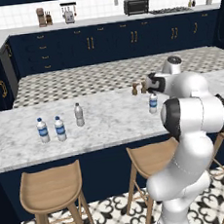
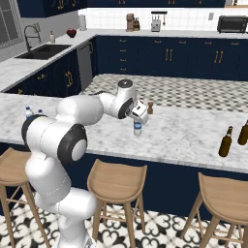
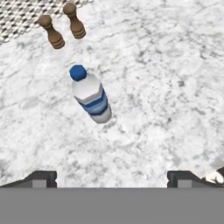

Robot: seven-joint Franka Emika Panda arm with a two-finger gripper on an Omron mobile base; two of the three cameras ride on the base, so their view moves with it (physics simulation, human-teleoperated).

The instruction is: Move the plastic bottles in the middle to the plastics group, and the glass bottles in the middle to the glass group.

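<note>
From the left base, our water bottle [image 1: 153,103] stands mid-desk [image 1: 105,122], beside the shakers [image 1: 135,88]. From the right, the hand hangs above it. Hand view: jaws spread, empty; we should centre, then descend straight.

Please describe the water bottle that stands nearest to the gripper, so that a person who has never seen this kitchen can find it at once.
Start at the long white marble counter above the wooden stools. Near its middle, below the gripper, stands one small clear plastic water bottle with a blue label band, upright. It stands alone, with only two small brown shakers behind it, and its cap looks blue from above.
</note>
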